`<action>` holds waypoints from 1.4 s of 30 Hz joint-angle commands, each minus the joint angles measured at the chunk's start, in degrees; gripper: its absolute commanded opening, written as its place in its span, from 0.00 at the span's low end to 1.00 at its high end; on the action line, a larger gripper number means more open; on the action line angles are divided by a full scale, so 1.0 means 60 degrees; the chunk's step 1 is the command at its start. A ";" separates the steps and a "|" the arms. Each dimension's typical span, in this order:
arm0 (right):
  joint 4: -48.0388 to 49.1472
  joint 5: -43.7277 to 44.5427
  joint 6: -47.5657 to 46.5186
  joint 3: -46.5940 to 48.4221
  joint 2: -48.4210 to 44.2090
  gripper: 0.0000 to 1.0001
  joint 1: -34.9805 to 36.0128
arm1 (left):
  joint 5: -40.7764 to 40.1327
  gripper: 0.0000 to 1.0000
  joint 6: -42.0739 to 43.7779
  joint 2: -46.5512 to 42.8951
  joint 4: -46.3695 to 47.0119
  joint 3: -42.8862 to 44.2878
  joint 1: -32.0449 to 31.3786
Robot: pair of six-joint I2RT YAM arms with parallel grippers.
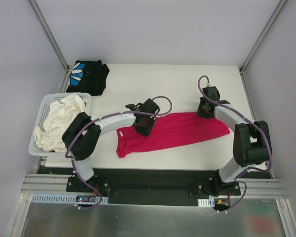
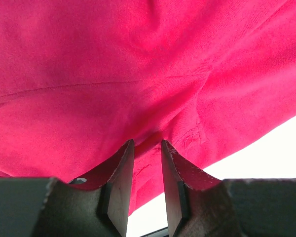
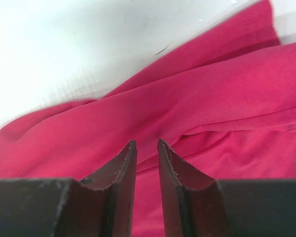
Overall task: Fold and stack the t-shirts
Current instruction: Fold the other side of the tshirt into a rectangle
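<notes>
gripper (image 3: 146,143): my jaws a narrow slit apart, tips over a fold | shirt (image 3: 212,98): red, creased, spread under my gripper and to both its sides | table (image 3: 64,44): white, beyond my gripper

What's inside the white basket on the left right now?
Crumpled cream garments fill the white basket, heaped above its rim. The left arm hangs over the basket's near right corner and blocks it, and anything beneath the pile is hidden.
</notes>
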 commanded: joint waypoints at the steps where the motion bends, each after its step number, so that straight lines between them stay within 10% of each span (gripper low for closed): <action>1: 0.0043 -0.0126 0.0151 0.0302 -0.0586 0.27 -0.0383 | 0.0215 0.27 -0.0265 -0.0021 -0.0122 0.0015 -0.0075; 42: -0.0439 -0.0741 0.0634 0.0858 0.0468 0.27 -0.1365 | 0.0787 0.26 -0.1145 0.1108 0.0273 -0.0086 0.0335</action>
